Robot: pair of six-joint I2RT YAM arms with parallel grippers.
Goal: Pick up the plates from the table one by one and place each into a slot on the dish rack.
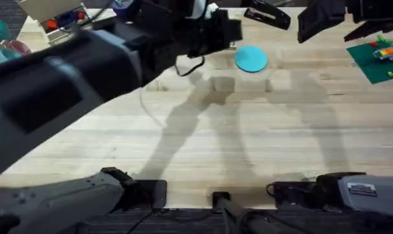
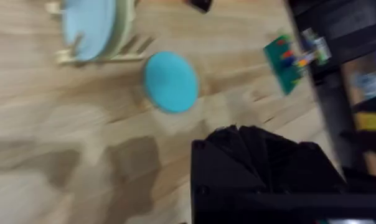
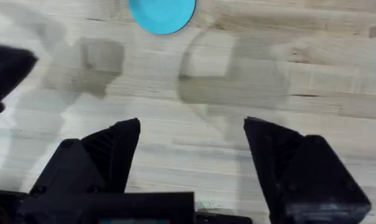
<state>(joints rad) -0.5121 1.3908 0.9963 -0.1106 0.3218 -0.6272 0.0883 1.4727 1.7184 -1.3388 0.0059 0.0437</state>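
Gaping right hand [image 3: 191,162] holds nothing.

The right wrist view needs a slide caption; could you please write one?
Open right gripper above the table, with the turquoise plate lying flat ahead.

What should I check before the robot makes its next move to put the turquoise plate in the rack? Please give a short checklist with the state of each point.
1. Turquoise plate lies flat and free on the table: ok.
2. Right gripper open and empty: ok.
3. Dish rack upright beside the plate, already holding plates: ok.
4. A slot is free for this plate: cannot tell.
5. Left gripper open or shut: cannot tell.
6. Bare table between right gripper and plate: ok.
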